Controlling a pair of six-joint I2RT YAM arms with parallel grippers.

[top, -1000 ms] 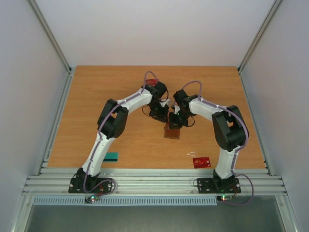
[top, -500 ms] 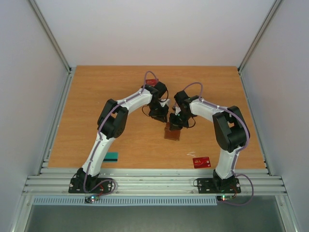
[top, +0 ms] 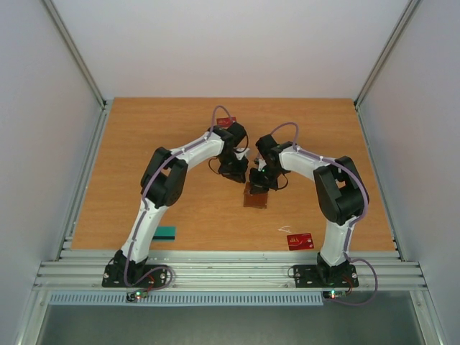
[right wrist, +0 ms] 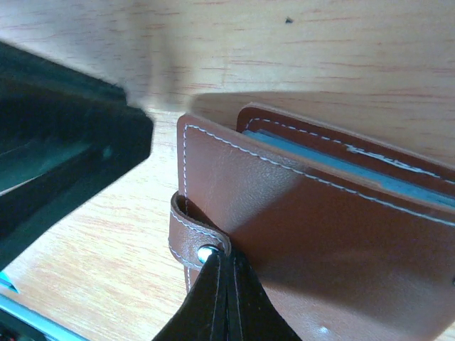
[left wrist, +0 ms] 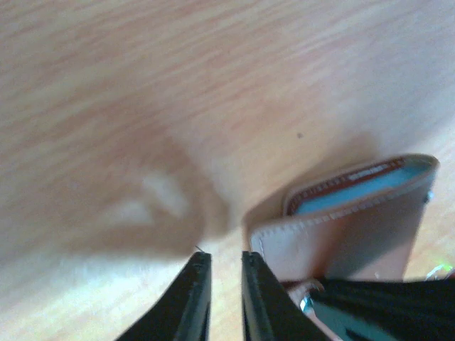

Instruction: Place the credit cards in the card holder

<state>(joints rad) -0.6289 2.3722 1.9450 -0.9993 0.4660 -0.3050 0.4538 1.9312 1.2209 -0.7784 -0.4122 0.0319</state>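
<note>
The brown leather card holder (top: 256,197) lies mid-table between both grippers, its cover (right wrist: 320,227) raised so a blue-teal strip (right wrist: 320,160) shows inside; I cannot tell lining from card. My right gripper (right wrist: 227,259) is shut, its tips pressed against the holder at the snap tab (right wrist: 190,234). My left gripper (left wrist: 220,254) stands just left of the holder (left wrist: 341,234), jaws a narrow gap apart with only bare wood between them. Loose credit cards: a teal one (top: 166,232) front left, a red one (top: 300,241) front right, and another red one (top: 227,121) behind the left wrist.
Both wrists (top: 248,169) crowd together over the holder. A thin white wire scrap (top: 285,230) lies beside the front red card. A metal rail (top: 230,269) edges the near side, and white walls enclose the wooden table (top: 144,144).
Both wrists have edged slightly to the left over the holder. The left jaws have narrowed a little. The holder and loose cards stay put.
</note>
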